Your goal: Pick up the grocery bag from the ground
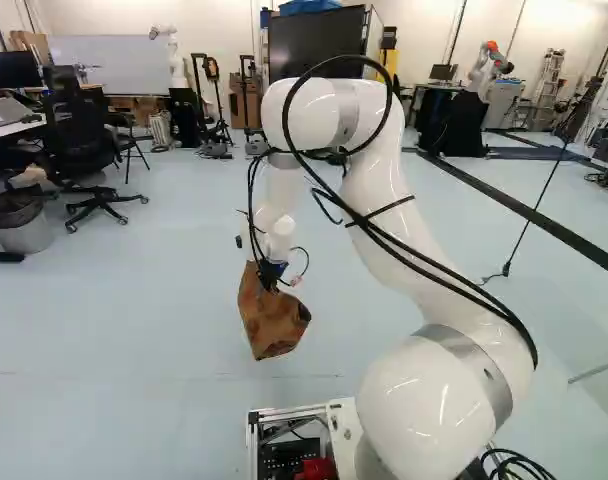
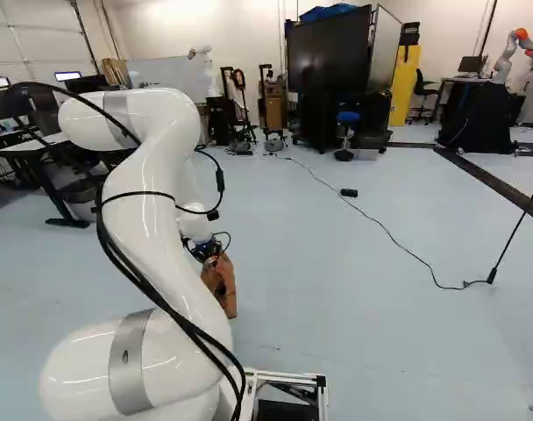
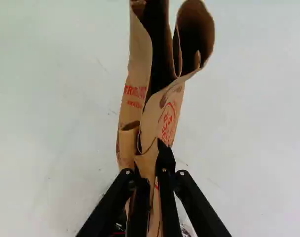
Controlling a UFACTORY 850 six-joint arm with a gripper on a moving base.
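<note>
Pincer (image 1: 271, 277) fingers are closed on the brown paper bag (image 1: 272, 318), and I can see the creased paper squeezed between them from both sides in the wrist view. Below the pincer, the bag hangs tilted over the pale floor (image 1: 164, 310); its crumpled, folded opening spreads ahead of the fingertips, dark inside, with red print on its sides. From there my white arm (image 1: 409, 225) rises and bends over toward its joint at the foot of the views, a black hose (image 1: 439, 268) looped along it. Farther out, at the left of the left base view, I have a waste bin (image 1: 24, 225) near a black office chair (image 1: 79, 140). Toward the back stand a big dark screen (image 2: 330, 54) and a blue-seated stool (image 2: 348, 117). At the right of the right base view, a thin cable (image 2: 385, 230) runs across the floor to the foot of a slanting pole (image 2: 515, 229).
</note>
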